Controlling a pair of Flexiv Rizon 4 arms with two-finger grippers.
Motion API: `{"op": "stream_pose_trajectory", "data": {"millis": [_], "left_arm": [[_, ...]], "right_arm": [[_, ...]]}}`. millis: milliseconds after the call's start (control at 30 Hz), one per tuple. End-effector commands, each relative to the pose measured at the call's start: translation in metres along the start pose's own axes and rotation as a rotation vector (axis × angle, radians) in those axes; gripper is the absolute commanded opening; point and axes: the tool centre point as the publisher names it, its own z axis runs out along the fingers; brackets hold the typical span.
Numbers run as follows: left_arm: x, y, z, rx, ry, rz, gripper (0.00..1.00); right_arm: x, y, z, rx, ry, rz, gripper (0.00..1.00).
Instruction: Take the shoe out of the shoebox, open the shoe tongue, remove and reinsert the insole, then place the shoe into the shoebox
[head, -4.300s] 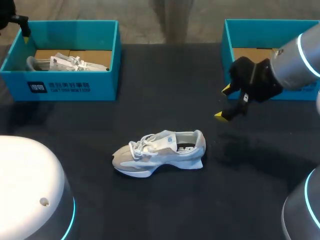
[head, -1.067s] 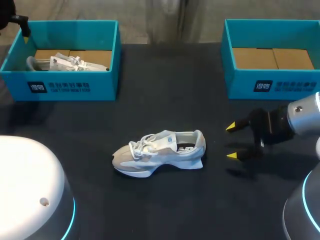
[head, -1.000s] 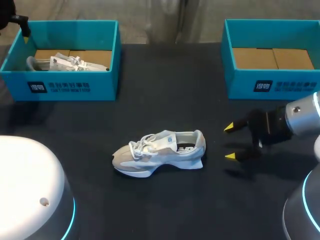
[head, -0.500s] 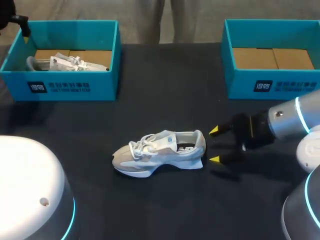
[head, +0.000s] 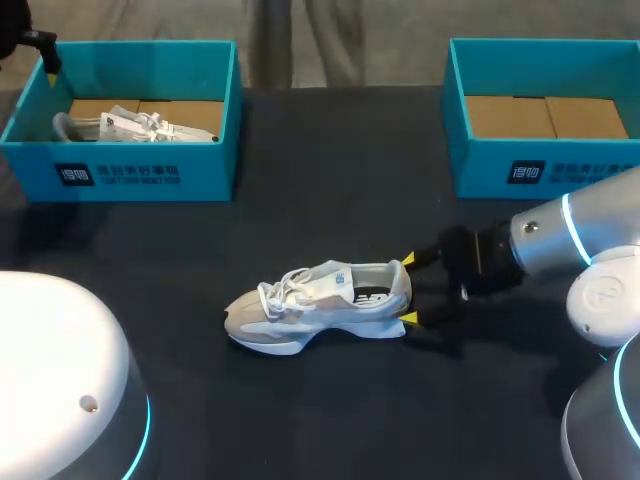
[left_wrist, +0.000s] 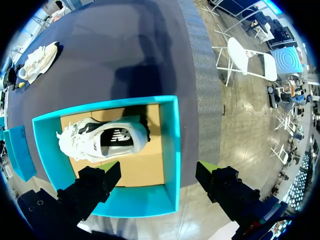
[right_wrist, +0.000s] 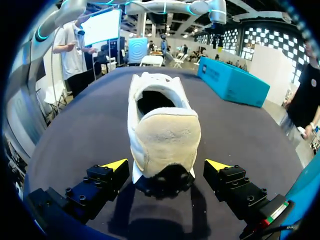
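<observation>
White shoe (head: 325, 300) lies heel-first between parted right fingers (right_wrist: 112, 169); left fingers (left_wrist: 97, 182) parted above a shoebox (left_wrist: 170, 150)

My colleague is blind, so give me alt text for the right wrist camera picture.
A white shoe stands on the dark table, its heel toward the open right hand, whose yellow-tipped fingers sit either side of the heel. A teal box lies farther back on the table.
</observation>
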Motion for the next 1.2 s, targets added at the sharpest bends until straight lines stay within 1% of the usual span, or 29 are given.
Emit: {"op": "stream_pose_trajectory", "data": {"millis": [33,567,967,1000,1033,1067,1100,1200], "left_arm": [[0.000,-0.001,0.000,-0.003,0.000,0.000,1.00],[0.000,-0.001,0.000,-0.003,0.000,0.000,1.00],[0.000,-0.001,0.000,-0.003,0.000,0.000,1.00],[0.000,-0.001,0.000,-0.003,0.000,0.000,1.00],[0.000,-0.001,0.000,-0.003,0.000,0.000,1.00],[0.000,-0.001,0.000,-0.003,0.000,0.000,1.00],[0.000,-0.001,0.000,-0.003,0.000,0.000,1.00],[0.000,-0.001,0.000,-0.003,0.000,0.000,1.00]], "right_arm": [[-0.004,0.000,0.013,0.000,0.006,0.001,1.00],[0.000,0.007,0.038,-0.024,0.058,-0.005,1.00],[0.003,0.006,0.048,-0.047,0.050,0.010,1.00],[0.003,0.006,0.048,-0.048,0.043,0.011,0.90],[0.003,0.005,0.049,-0.049,0.040,0.012,0.38],[0.003,0.005,0.049,-0.050,0.039,0.014,0.23],[0.003,0.005,0.049,-0.050,0.038,0.014,0.00],[0.005,0.005,0.051,-0.050,0.043,0.012,0.00]]}}
